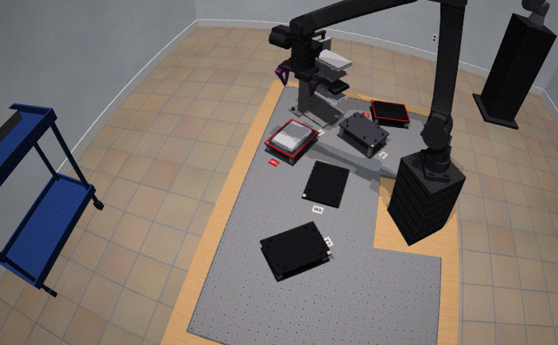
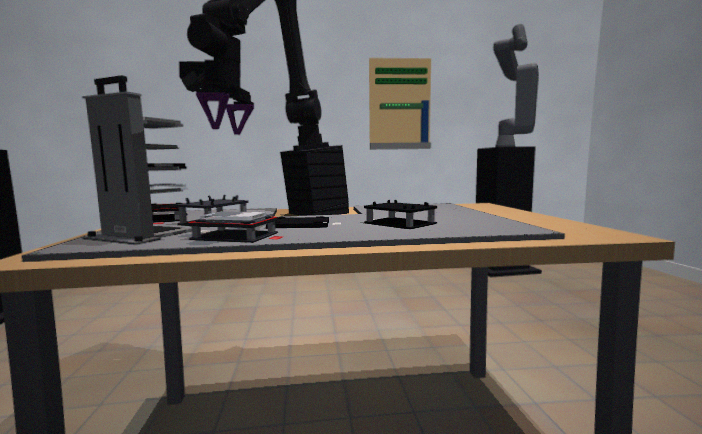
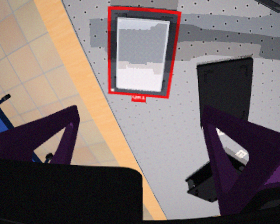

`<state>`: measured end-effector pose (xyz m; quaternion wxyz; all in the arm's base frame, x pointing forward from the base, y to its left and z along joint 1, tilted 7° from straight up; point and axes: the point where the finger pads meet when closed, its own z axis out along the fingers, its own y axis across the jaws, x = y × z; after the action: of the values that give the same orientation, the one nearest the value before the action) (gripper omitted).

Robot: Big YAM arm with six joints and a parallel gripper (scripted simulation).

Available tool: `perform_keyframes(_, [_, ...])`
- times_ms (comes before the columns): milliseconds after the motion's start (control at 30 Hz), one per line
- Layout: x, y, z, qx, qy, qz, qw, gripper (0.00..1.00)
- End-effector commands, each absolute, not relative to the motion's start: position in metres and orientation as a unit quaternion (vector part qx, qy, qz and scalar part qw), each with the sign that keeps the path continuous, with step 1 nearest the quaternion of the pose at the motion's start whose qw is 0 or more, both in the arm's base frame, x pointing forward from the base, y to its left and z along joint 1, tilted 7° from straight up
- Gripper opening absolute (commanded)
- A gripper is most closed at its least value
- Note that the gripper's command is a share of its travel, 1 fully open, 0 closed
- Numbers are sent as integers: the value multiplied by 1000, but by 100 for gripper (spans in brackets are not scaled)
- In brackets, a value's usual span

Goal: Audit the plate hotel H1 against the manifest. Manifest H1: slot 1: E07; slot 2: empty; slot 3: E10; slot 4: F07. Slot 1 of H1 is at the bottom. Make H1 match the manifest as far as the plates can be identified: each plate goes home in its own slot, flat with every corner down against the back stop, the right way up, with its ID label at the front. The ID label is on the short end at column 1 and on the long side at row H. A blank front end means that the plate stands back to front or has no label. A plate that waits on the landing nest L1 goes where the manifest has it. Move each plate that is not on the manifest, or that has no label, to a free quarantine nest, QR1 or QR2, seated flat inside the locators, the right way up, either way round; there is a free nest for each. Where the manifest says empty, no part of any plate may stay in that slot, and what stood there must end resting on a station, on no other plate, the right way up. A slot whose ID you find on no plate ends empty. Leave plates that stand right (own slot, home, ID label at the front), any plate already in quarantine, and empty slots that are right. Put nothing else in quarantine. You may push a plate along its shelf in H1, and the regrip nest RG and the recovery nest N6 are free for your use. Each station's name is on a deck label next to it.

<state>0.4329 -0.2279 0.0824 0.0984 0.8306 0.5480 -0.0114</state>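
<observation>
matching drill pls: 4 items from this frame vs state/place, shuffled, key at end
1. gripper
2. pale plate
3. far red-rimmed nest
4. plate hotel

A. no plate in it
B. seated in the near red-rimmed nest
C. open, holding nothing, above the deck
D. upright grey tower with shelves, at a deck corner

Pairs: 1-C, 2-B, 3-A, 4-D
</observation>
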Motion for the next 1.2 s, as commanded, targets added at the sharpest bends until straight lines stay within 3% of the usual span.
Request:
perform_keyframes(0, [427,-238,92,809,574,-12,127,100])
perform_keyframes(1167, [328,-264,87,568,760,-100,299,100])
